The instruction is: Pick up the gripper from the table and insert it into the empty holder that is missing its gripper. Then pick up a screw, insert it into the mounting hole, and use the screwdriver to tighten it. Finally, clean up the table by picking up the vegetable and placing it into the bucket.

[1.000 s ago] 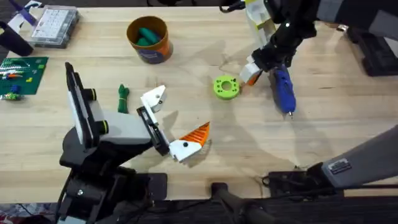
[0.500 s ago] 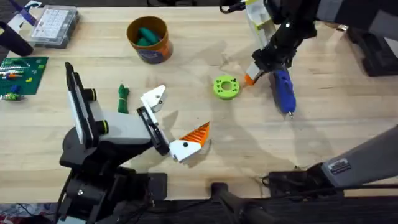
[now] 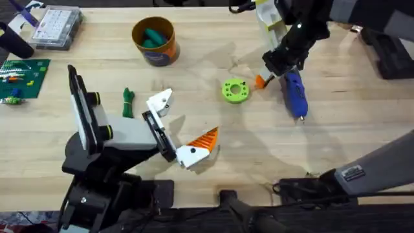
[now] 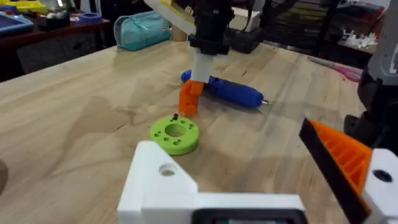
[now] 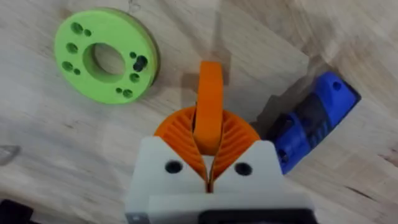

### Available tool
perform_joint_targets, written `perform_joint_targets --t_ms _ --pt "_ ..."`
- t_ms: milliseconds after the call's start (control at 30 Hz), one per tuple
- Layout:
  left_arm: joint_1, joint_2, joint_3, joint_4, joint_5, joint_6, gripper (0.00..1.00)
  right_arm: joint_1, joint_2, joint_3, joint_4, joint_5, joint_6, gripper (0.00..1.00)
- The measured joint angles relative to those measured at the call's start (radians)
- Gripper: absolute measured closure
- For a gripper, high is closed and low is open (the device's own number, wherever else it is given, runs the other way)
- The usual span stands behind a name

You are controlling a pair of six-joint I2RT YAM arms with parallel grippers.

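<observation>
While the right gripper (image 5: 209,158) clamps its ribbed orange pads on the small orange plastic wedge-shaped finger (image 5: 209,99), that piece still stands between the lime-green disc (image 3: 235,90) and the blue pen-shaped screwdriver (image 3: 294,94) on the light wooden table (image 3: 194,65). Left gripper (image 3: 184,127): jaws apart, one white bracket (image 4: 163,183) bare.

Even bright light, soft shadows
</observation>
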Motion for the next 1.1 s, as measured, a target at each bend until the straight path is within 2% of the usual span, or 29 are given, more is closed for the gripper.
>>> perform_joint_targets --t_ms 267,467,700,967,1100 --pt "0.0 0.0 0.0 0.0 0.0 0.0 0.009 0.0 -0.025 0.058 -0.097 0.0 0.032 0.988" --pt "0.0 0.0 0.0 0.0 0.0 0.0 0.009 0.0 -0.127 0.158 -0.153 -0.014 0.069 0.989" --pt "0.0 0.0 0.0 0.0 0.0 0.0 0.009 0.0 -0.268 0.182 -0.157 -0.072 0.13 0.99" --pt "0.0 0.0 0.0 -0.001 0.015 0.0 0.009 -0.002 -0.407 0.182 -0.149 -0.227 0.179 0.99" --pt "0.0 0.0 0.0 -0.002 0.02 0.0 0.009 -0.002 -0.438 0.173 -0.105 -0.322 0.187 0.99"
